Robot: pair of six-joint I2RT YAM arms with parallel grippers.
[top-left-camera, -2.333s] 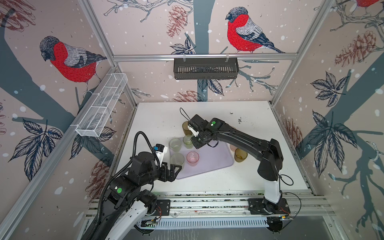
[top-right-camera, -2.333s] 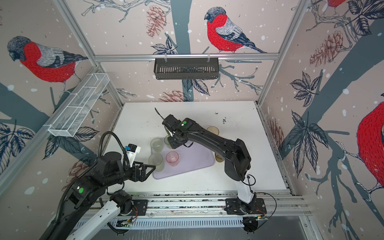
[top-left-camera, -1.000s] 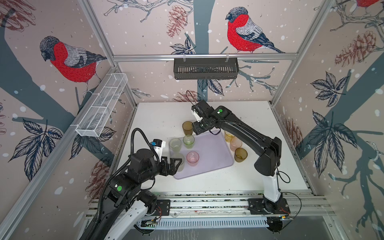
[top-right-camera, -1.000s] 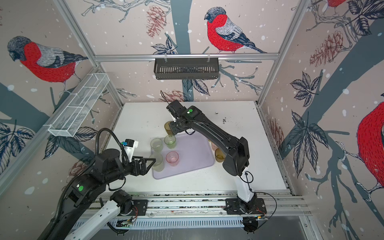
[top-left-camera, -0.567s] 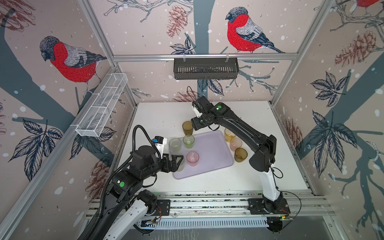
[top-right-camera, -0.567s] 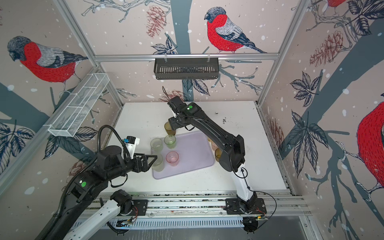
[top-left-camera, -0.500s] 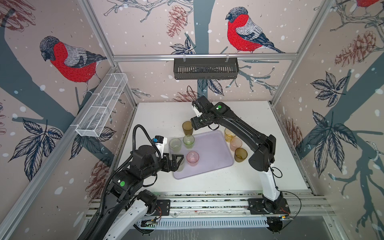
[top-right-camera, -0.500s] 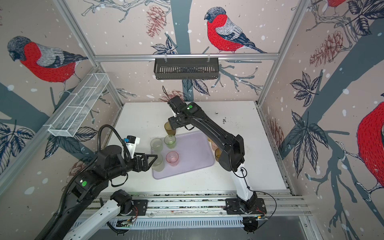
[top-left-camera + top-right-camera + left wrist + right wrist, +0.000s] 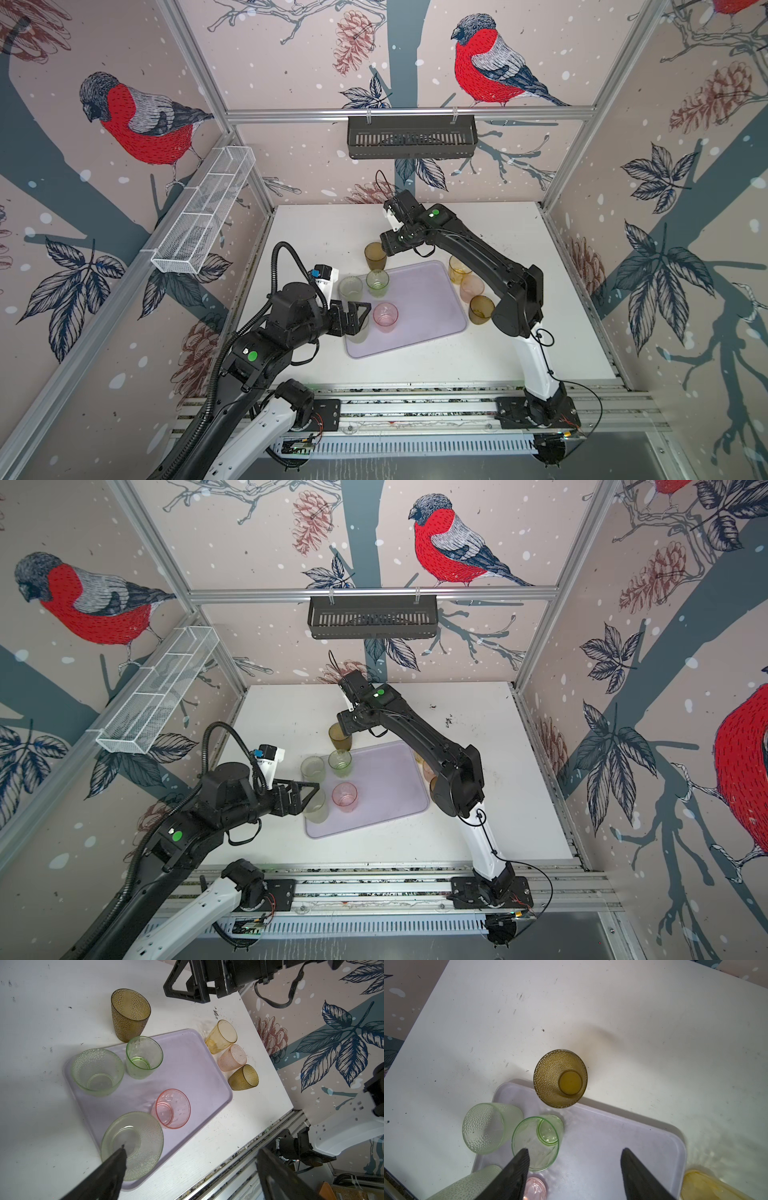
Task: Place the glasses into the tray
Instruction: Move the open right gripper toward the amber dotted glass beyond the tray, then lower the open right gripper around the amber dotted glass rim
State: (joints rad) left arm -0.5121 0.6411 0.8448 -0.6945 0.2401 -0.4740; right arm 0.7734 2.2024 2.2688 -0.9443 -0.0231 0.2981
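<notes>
With the green glass [image 9: 535,1142] left on the tray [image 9: 612,1147], my right tool [image 9: 575,1150], wide and empty, now hangs near the brown glass [image 9: 560,1078].

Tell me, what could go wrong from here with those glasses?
The left arm's open jaws hang well above the pale green glass at the tray's near corner; lowering them could tip it onto the pink glass. The far brown glass stands close to the brighter green glass; the right jaws might knock that one.
</notes>
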